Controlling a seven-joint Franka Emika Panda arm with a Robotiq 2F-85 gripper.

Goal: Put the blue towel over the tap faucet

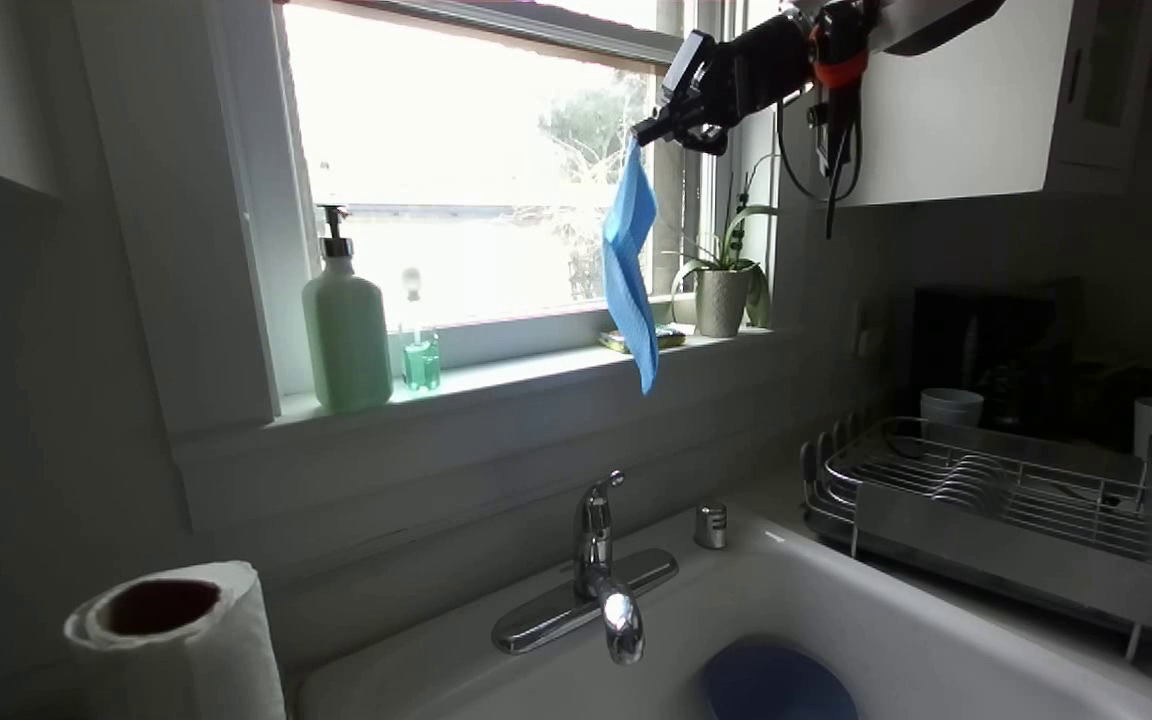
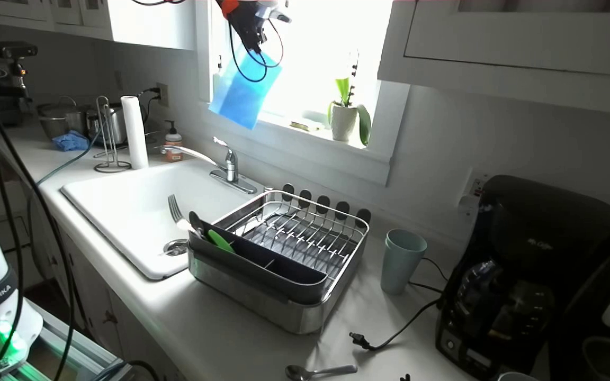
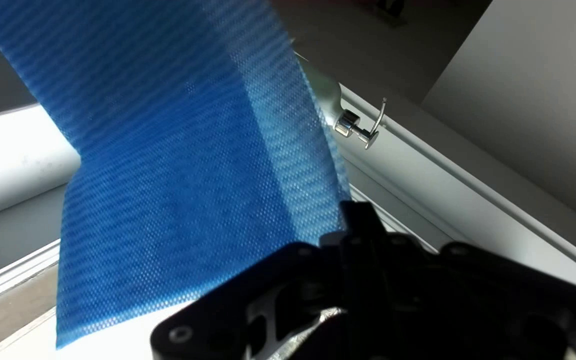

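The end effector (image 1: 642, 133) pinches a blue towel (image 1: 624, 260), hanging higher than the chrome faucet (image 1: 593, 535) on the back edge of the sink (image 1: 801, 595).

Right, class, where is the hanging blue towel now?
In an exterior view, the towel hangs from the gripper, right of the big pump bottle and above the tap.

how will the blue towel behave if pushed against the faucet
Probably floppy: the blue towel bends as it hangs from the gripper. Likely light, since its fabric looks thin. Its free-hanging lower end may fold against the faucet.
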